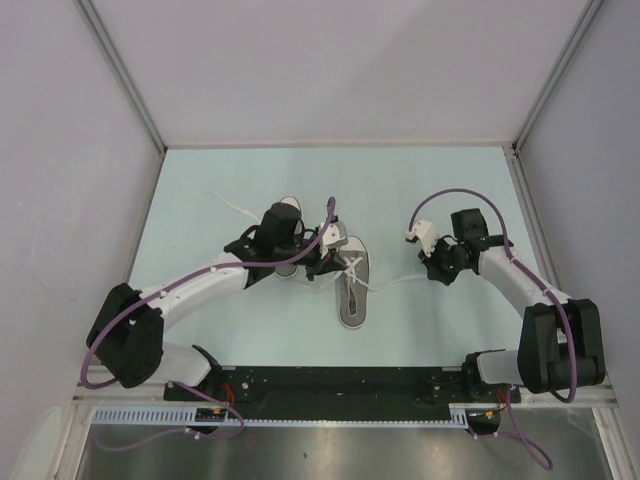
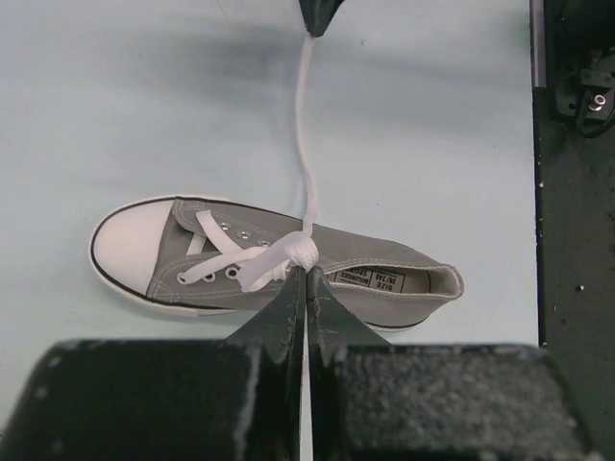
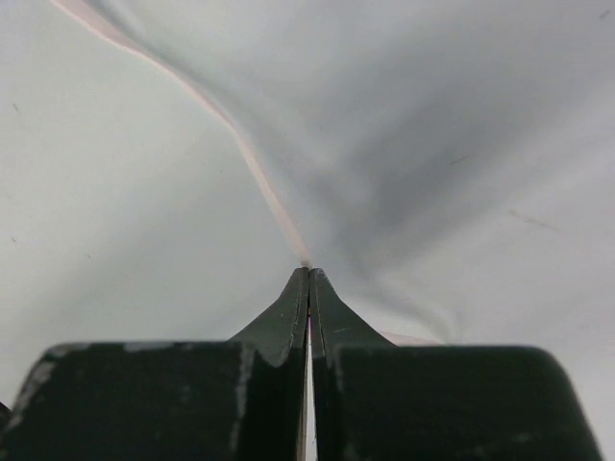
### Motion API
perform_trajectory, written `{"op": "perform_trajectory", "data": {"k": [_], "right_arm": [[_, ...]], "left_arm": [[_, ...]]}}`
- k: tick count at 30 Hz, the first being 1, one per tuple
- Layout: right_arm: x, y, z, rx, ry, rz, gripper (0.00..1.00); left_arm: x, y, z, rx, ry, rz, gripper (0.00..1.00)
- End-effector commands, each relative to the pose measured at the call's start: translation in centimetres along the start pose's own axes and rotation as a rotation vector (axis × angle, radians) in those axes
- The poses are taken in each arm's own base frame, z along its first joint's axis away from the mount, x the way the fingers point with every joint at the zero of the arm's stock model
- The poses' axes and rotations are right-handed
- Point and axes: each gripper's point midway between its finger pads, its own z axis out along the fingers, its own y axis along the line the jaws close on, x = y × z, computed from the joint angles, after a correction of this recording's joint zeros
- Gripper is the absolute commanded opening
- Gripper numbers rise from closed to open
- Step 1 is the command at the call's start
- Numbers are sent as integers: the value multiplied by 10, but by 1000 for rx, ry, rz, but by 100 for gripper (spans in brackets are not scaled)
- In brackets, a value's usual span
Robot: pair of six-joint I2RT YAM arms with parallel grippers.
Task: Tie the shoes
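Left jaws: pressed fully together, tips above the right-hand shoe [image 2: 370, 252]. Whether a strand is pinched between them cannot be told.
Right jaws: pressed fully together on the lace short of its end [image 3: 252, 163], with a loose tail past the tips.
Lace: white, running from the knot rightward across the counter [image 1: 420, 190] to the right jaws, with a slight curve close to the shoe.
Knot: a white lump where the strands cross, above the upper eyelets. Laced rows run from it toward the toe cap.
Right-hand shoe: grey canvas with a white toe cap and sole, standing on its sole near the centre of the counter, toe far, heel near. A size label shows inside.
Left-hand shoe [image 1: 289, 208]: just left of the first and a little farther. It is largely covered by the left arm [image 1: 190, 290], and only its far and near ends show.
Loose lace [image 1: 230, 207]: a white strand lying on the counter, trailing to the far left from the left-hand shoe.
Right arm [image 1: 510, 275]: reaches in from the near right, well apart from both shoes.
Counter: pale blue-green, bounded by grey walls.
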Motion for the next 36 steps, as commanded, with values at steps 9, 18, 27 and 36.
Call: {"op": "perform_trajectory", "data": {"k": [9,18,27,36], "right_arm": [[-91,-21,-38,47,-282,138,0],[-178,-38,-61,75,-499,107,0],[-278,28,-72,-100,-679,-39,0],[-304,107,-25,-355,-638,-58,0]], "left_arm": [[-61,-20,9,49,-146,232,0],[-48,-34,15,93,-110,284,0],[-44,-36,13,101,-109,318,0],[-38,-42,14,122,-104,346,0]]}}
